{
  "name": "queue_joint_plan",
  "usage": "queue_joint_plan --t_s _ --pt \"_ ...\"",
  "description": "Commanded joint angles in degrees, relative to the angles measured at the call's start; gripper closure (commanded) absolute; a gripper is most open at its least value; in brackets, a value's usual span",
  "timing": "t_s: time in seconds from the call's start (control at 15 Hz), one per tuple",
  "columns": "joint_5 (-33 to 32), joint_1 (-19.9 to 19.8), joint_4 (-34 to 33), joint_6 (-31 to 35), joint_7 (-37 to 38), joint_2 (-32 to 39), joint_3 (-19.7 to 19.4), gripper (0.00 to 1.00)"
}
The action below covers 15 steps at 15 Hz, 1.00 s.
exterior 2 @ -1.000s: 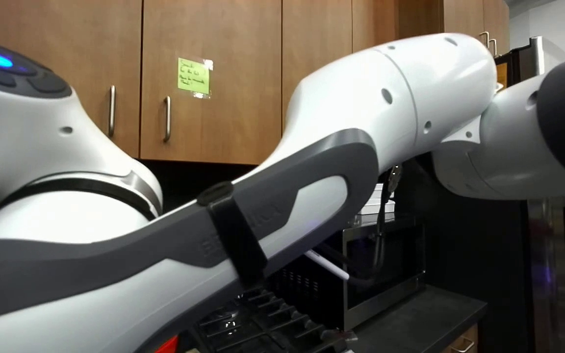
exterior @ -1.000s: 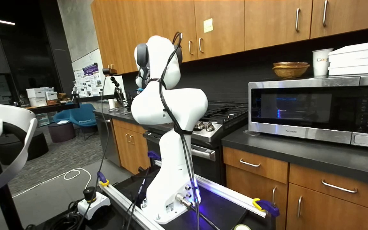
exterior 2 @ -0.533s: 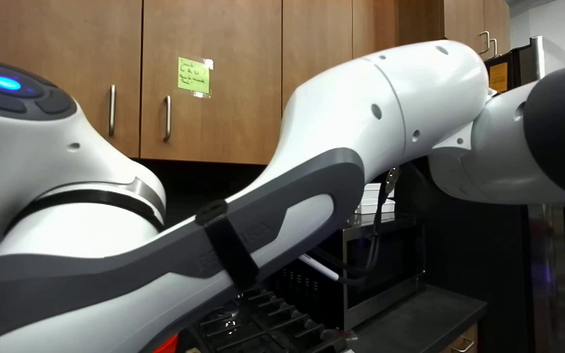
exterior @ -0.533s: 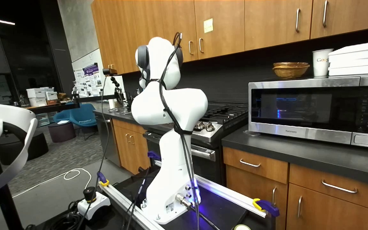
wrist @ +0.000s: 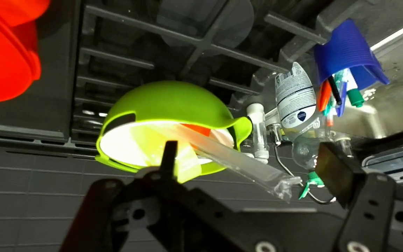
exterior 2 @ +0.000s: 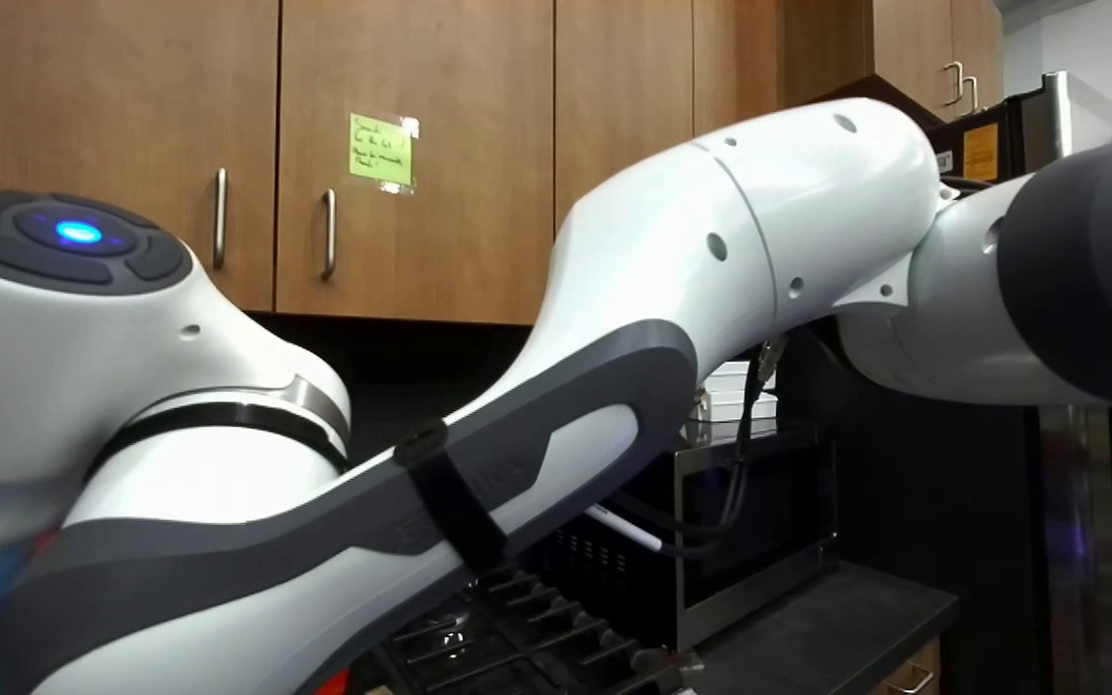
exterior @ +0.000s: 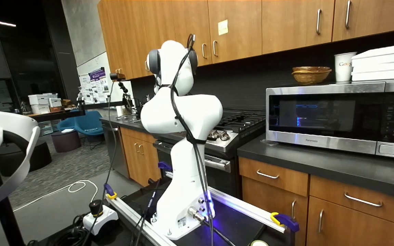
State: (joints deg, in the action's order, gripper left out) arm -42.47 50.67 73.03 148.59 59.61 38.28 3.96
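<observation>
One clear plastic sleeve (wrist: 240, 161) slants lengthwise from the lime-green bowl (wrist: 166, 101) beyond the gripper (wrist: 252, 161), whose wide-parted fingers (wrist: 338, 173) clasp nothing.

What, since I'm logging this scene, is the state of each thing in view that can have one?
Gripper: open, jaws apart
Green bowl: things inside
Blue cup: holding pens
Clear bottle: green cap open or shut, cannot tell
Microwave: door shut
Oven: door shut
Upper cabinets: doors shut
Lower cabinets: doors shut
Drawers: shut
White boxes: stacked
Arm's indicator light: lit blue
</observation>
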Motion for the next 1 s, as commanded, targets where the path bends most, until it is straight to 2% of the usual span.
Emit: queue_joint_plan --t_s 0.0,0.4,0.67,0.8,0.93 --pt "0.89 -0.01 2.81 3.36 8.39 -2.01 -0.86 0.0" --pt "-1.23 -0.28 5.91 13.04 16.95 -1.81 -3.78 0.0" --pt "-13.37 5.0 5.38 24.63 28.92 -0.57 -15.39 0.0" --pt "-19.33 7.86 3.62 28.37 34.57 0.76 -21.1 0.0" --pt "-21.91 9.79 4.38 30.02 38.69 0.42 -24.04 0.0"
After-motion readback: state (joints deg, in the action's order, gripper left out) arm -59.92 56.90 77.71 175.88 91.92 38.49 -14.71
